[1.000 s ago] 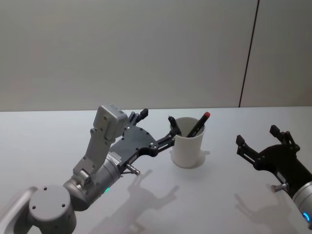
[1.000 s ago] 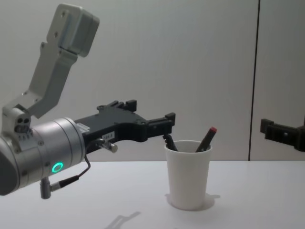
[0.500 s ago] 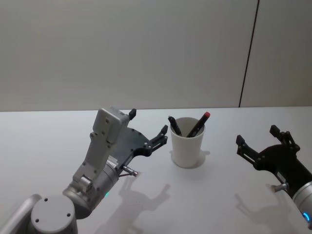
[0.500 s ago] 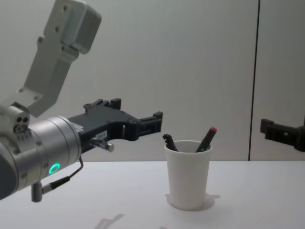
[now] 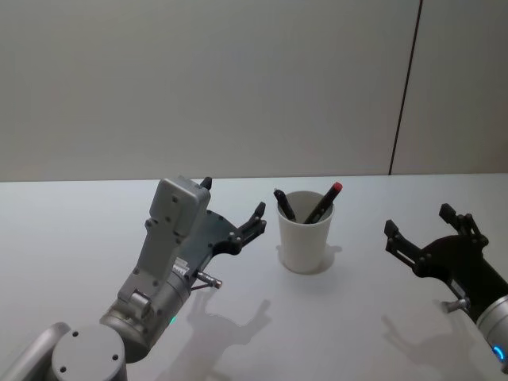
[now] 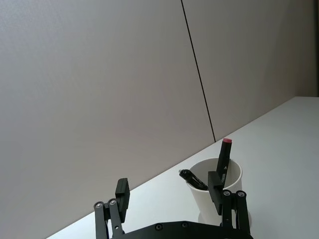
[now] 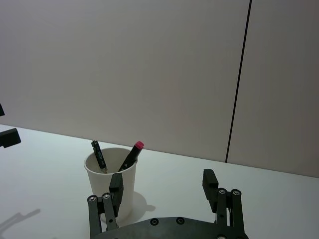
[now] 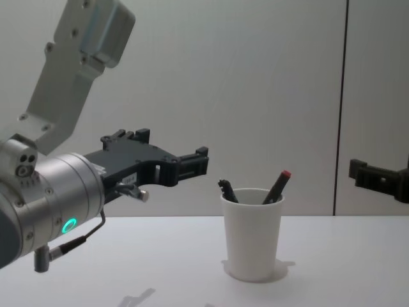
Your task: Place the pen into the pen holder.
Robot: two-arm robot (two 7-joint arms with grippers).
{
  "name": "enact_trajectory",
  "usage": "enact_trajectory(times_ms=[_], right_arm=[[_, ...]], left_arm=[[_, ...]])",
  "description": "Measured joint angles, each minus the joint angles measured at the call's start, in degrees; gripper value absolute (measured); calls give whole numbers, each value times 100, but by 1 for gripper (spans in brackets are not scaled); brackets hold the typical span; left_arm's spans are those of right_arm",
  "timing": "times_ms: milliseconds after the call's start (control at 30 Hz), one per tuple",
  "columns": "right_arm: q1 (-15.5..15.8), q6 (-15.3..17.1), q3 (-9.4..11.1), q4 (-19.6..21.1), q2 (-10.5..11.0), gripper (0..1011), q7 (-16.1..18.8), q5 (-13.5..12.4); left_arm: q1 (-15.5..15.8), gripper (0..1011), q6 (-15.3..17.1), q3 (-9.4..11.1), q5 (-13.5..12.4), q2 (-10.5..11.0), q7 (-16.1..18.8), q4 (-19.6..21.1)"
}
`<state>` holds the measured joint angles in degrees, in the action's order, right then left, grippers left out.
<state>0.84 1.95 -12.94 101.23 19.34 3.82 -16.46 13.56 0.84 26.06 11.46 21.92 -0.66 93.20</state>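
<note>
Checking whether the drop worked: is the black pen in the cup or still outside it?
In. The black pen stands in the pen holder beside the red-capped pen; the left gripper is open and empty.

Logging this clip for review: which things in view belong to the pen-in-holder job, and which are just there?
Job:
- cup, the holder
- black pen in the cup
- red-capped pen in the cup
- left gripper, open, empty, beside the cup
- right gripper, open, empty, off to the cup's right

Just there:
- table
- wall
</note>
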Motion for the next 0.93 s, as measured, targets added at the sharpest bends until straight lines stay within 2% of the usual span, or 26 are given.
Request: enact_trajectory(times_ms=[933], right_arm=[[0, 0, 0, 0, 0, 1001, 0, 0]], left_arm=[[3, 1000, -5, -4, 2, -3, 4, -2]])
